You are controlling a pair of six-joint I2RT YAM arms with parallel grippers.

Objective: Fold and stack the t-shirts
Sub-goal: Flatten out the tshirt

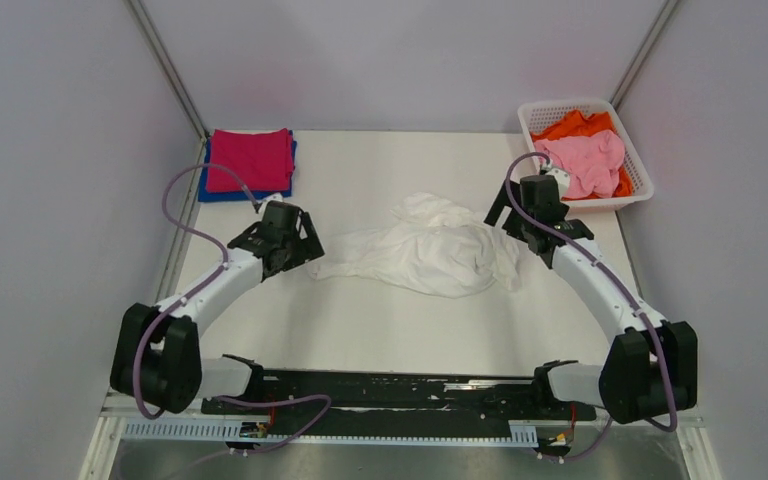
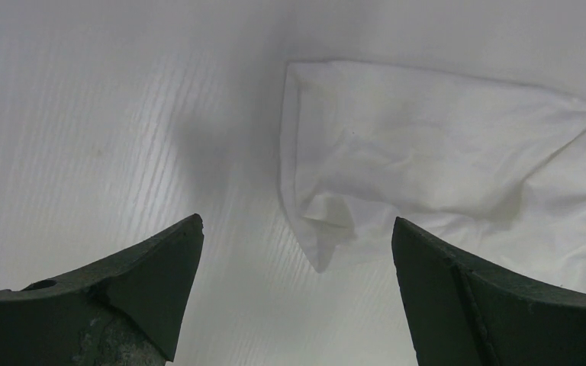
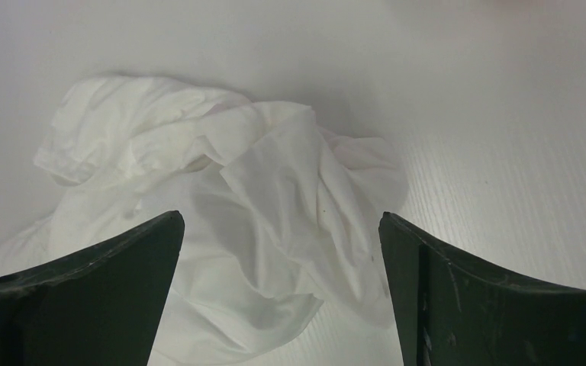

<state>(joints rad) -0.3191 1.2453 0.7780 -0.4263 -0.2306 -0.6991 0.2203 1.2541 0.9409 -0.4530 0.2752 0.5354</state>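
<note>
We see a white table from above, with 2 robot arms reaching in from the bottom of the frame.

At the centre lies the white t-shirt, crumpled and not yet folded. It is heaped toward the right, and a flatter flap trails toward the left.

In the upper right stands a white lattice basket holding an orange tee and a pink tee, both unfolded. In the upper left a folded magenta tee rests on a folded blue tee.

The left gripper hovers with its jaws wide apart and empty, above the flap's corner. The right gripper is also spread wide and holds nothing, above the bunched heap.

We judge 3 risks from here:
1. On the right, the cloth lies in many overlapping folds. A pinch there may catch several layers, so the shirt would lift as a lump rather than spread.
2. On the left, the corner lies thin against the table. The fingers may close on bare surface, or only nudge the flap.
3. If just 1 side gets a hold, pulling may twist the shirt or drag it sideways.
</note>
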